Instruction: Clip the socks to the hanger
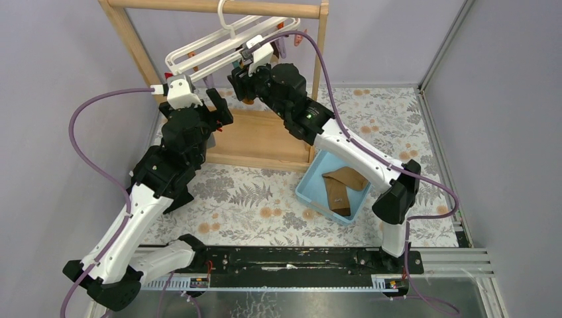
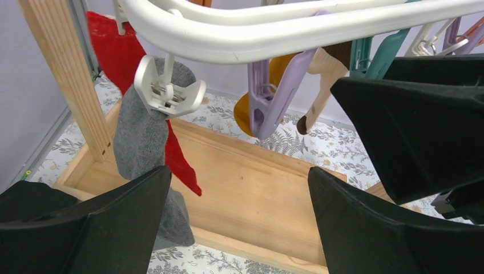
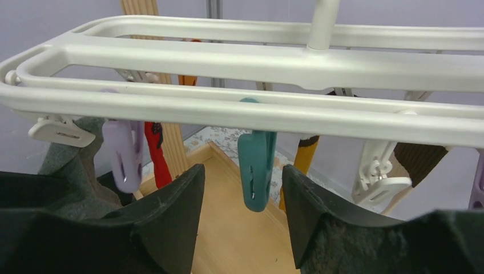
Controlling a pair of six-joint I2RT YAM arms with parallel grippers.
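Both brown socks (image 1: 341,189) lie in the blue bin (image 1: 310,177), well apart from the hanger (image 3: 228,57) on the wooden stand (image 1: 127,40). The left gripper (image 2: 238,177) is spread and empty below a purple clip (image 2: 265,97), with a grey sock (image 2: 140,131) beside it. The right gripper (image 3: 242,177) gapes (also empty) around a dangling teal clip (image 3: 257,165).

hook and right end of hanger (image 3: 228,57) past the frame
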